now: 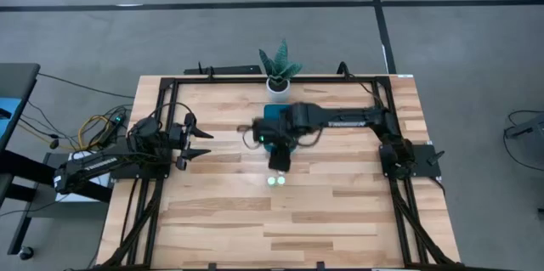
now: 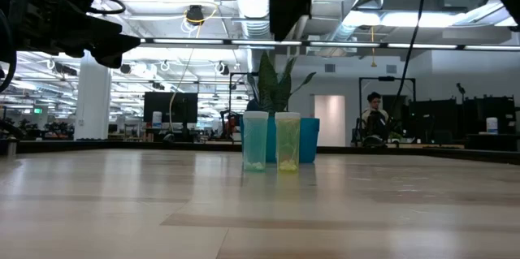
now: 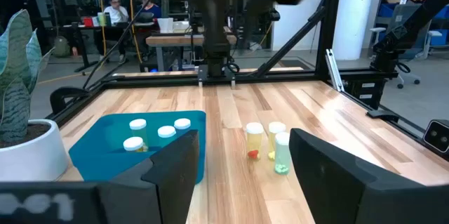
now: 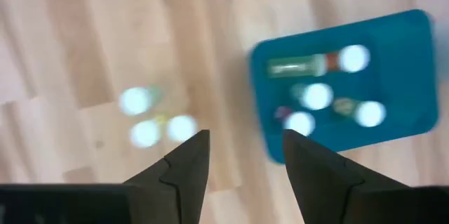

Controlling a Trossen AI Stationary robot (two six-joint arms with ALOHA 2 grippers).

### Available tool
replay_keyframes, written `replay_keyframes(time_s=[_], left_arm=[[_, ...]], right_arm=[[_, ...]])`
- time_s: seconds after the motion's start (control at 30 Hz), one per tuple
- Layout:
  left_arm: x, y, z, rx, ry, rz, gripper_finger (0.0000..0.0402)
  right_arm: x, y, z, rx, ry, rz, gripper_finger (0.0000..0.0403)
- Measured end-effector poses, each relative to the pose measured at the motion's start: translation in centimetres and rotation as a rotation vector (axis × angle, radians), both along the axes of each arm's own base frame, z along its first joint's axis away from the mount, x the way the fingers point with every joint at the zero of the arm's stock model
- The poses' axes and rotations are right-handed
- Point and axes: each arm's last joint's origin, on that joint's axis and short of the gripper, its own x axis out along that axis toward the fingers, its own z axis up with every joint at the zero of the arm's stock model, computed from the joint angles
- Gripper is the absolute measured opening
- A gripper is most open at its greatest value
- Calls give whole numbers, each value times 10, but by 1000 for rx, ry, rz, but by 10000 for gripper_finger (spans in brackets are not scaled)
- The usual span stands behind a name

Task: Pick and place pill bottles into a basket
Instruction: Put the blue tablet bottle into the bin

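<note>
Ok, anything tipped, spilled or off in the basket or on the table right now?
One pill bottle lies on its side in the basket, while four others there stand upright. Three bottles still stand on the table. No spill shows. The right gripper is open and empty.

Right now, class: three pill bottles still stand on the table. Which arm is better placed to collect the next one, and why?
The right arm. Its gripper hangs open right above the standing pill bottles, beside the basket. The left gripper waits open near the table's left edge, farther away.
</note>
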Motion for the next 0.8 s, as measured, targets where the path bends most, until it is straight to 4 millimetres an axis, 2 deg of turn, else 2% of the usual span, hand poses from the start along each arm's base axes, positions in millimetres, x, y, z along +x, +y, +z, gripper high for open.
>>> replay_keyframes(time_s=[0.2, 0.37, 0.53, 0.8], left_arm=[[0, 0, 0, 0, 1, 0, 213], [0, 0, 0, 0, 0, 0, 213], [0, 0, 0, 0, 0, 0, 213], [0, 0, 0, 0, 0, 0, 213]], right_arm=[[-9, 53, 2, 14, 1, 70, 168], [-14, 87, -1, 12, 0, 64, 168], [-20, 107, -6, 36, 8, -16, 162], [-29, 122, -27, 37, 84, -159, 160]])
